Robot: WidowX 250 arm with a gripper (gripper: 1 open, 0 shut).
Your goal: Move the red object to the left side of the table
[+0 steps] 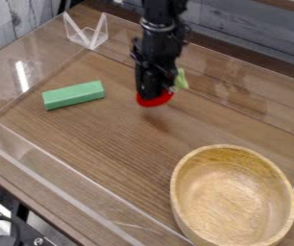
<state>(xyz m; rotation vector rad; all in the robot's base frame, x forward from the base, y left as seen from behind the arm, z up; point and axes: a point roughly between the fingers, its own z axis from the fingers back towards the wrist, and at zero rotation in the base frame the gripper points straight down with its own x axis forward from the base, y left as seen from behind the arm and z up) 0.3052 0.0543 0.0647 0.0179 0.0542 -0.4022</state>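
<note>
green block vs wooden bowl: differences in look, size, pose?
The green block is a flat, solid bar; the bowl is round and hollow. The bowl is tan and much larger; the block is green and small. The block lies toward the far left, the bowl at the near right. Both rest on the tabletop, apart from the pincer.

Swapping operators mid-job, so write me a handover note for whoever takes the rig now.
Gripper: shut on the red toy, with the light-green piece beside it.
Toy: upper middle of the table, right of the green block.
Done: toy grasped.
Left: carry it to the table's left side, release, back off. The green block sits there, so probably steer around it.
</note>
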